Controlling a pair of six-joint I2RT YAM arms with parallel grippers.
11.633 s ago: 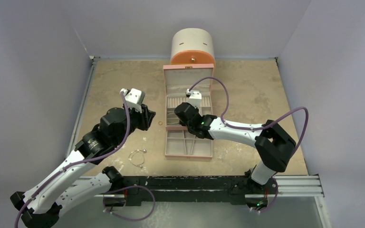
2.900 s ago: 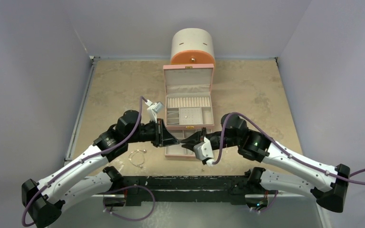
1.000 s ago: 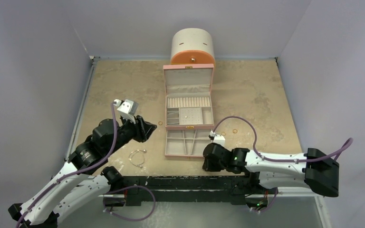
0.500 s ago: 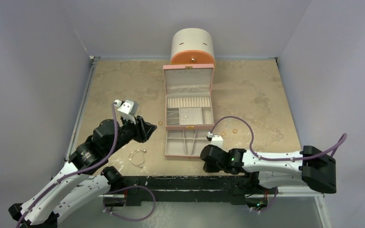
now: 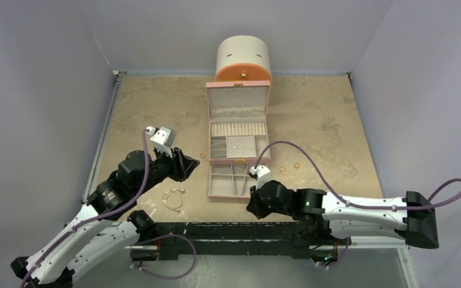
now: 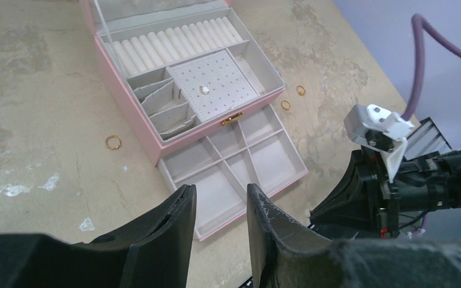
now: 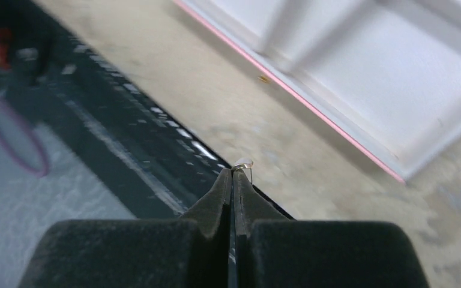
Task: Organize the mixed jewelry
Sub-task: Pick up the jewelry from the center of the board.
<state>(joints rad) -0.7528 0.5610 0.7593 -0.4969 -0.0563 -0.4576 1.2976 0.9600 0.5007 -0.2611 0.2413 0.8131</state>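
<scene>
**Top view, with both wrist views.** The pink jewelry box (image 5: 238,86) stands open at mid-table (image 5: 336,120), its lid upright. The drawer (image 5: 238,195) is pulled out toward 6 o'clock. The round cabinet (image 5: 243,58) sits at the box's 12 o'clock.

**Left gripper** (image 6: 219,191): it hovers at the box's 8 o'clock. Its fingers are spread partway and nothing lies between them.

**Right gripper** (image 7: 233,173): it hangs low over the near table edge, at the drawer's 5 o'clock. Its fingers are pressed together, pinching a tiny silvery piece (image 7: 244,164) at their very tips. This may be a stud or a hook, but it is too small to identify.

**Jewelry still loose:**
- The wire bangle (image 5: 173,199) lies on the table at the drawer's 8 o'clock, well apart from both grippers.
- One coppery ring (image 5: 202,155) lies just beside the box at its 9 o'clock.
- Two more rings (image 5: 281,168) lie near each other at the box's 3 o'clock.

**Jewelry already placed:** a single stud (image 6: 204,90) sits on the perforated pad in the box's upper tray.
</scene>
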